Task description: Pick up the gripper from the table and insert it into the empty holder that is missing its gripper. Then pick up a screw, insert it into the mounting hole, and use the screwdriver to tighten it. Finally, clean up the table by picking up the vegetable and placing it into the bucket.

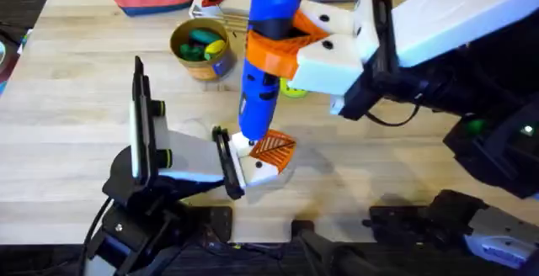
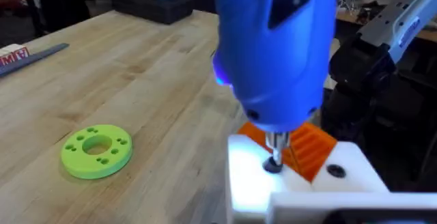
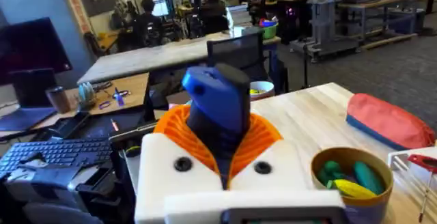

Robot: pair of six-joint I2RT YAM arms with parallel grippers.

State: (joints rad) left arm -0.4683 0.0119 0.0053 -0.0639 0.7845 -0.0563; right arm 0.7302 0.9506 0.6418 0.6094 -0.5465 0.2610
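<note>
We see bare wooden worktop (image 1: 76, 99) left of centre. The right gripper (image 1: 290, 42) clamps the blue-handled screwdriver (image 1: 263, 66) upright — tip on the white holder (image 1: 257, 172) beside the orange ribbed gripper (image 1: 274, 147). That holder is part of the left gripper (image 1: 229, 165).

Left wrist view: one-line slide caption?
Thick blue-handled screwdriver stands tip-down on a screw in the white angular plastic holder, orange ribbed wedge gripper seated behind; lime-green round disc lies nearby.
</note>
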